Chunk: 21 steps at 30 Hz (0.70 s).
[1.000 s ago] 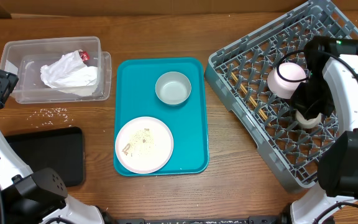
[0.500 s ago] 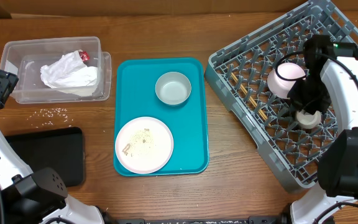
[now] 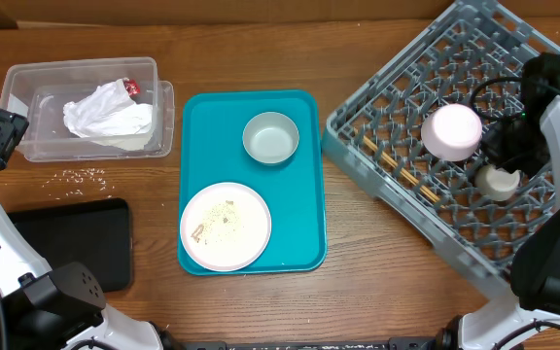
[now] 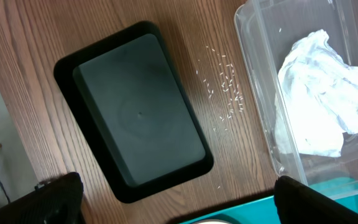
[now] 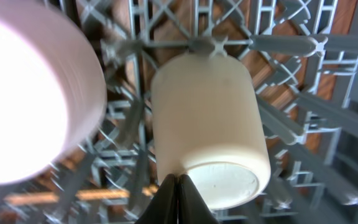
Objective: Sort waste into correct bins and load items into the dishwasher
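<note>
R claw (image 5: 178, 194): tips pressed together, holding nothing. White cup (image 5: 209, 127) lies in grey rack (image 5: 284, 45) directly past the tips, base twd cam; contact can't tell. Small white bowl (image 5: 23, 93) beside it, blurred. L claw (image 4: 178, 202): fingers wide apart over black tray (image 4: 135, 118) on table (image 4: 30, 37).

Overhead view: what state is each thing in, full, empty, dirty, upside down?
Clear tub: holds the napkin.
Napkin: crumpled.
Black tray: empty.
Rice grains: loose on the table.
Plate: dirty with crumbs.
Grey-green bowl: upright, empty.
White bowl: upside down in the rack.
Cup: in the rack, base showing.
Chopsticks: lying in the rack.
Left claw: open.
Right claw: shut.
</note>
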### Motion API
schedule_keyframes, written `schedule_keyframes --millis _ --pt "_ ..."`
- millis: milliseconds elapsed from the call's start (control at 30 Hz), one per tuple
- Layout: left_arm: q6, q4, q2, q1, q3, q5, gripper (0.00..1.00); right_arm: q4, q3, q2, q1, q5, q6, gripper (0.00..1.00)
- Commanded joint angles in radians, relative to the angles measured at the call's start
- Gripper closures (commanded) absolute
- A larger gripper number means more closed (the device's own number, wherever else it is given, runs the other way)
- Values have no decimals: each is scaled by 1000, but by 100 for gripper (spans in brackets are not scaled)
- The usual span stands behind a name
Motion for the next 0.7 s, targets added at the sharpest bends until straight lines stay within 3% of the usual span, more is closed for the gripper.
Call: schedule_keyframes --millis 0,300,433,567,667 --pt "-21 0 10 0 0 1 0 50 0 12 -29 71 -18 96" --pt "-21 0 10 0 0 1 0 43 104 12 -24 14 -31 96" --pt "-21 0 10 0 0 1 0 30 145 12 -24 -85 -104 94" --pt "-21 0 10 0 0 1 0 -3 150 12 -16 -263 -229 81" --pt "-21 0 10 0 0 1 0 -47 150 12 -8 -243 -230 64"
